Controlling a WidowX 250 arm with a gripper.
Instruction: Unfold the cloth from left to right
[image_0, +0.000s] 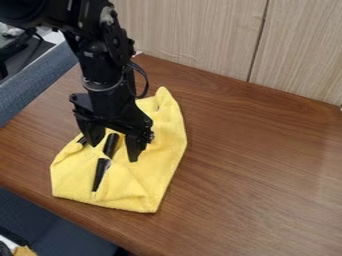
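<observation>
Yellow cloth (167, 145) lies on the wood table (254, 160), left of the middle of the view, under the gripper (113, 152). Its left part is gathered: the upper left edge is bunched and creased, with a small dark end (81, 141) showing there. The lower left corner lies fairly flat. Further in, ridges and dips run through the middle, where slim black pieces (99, 174) rest on the fabric – one item or two, I cannot tell.

The fingers are spread, one on either side of the upper black piece, and no fabric is seen pinched between them. Whether the tips touch the cloth, I cannot tell.

Toward the right, the long edge runs fairly smooth from the narrow, crumpled top down to the lower right corner, with wood beyond it.

As for progress, I judge the unfolding is far from finished. The bottom edge and right side look partly laid out, but the whole is still a lopsided shape, narrow at the top and rumpled at the centre. What seems left is most of the job – take hold of a loose layer at the left, draw it across to the right, then ease the creases out.
</observation>
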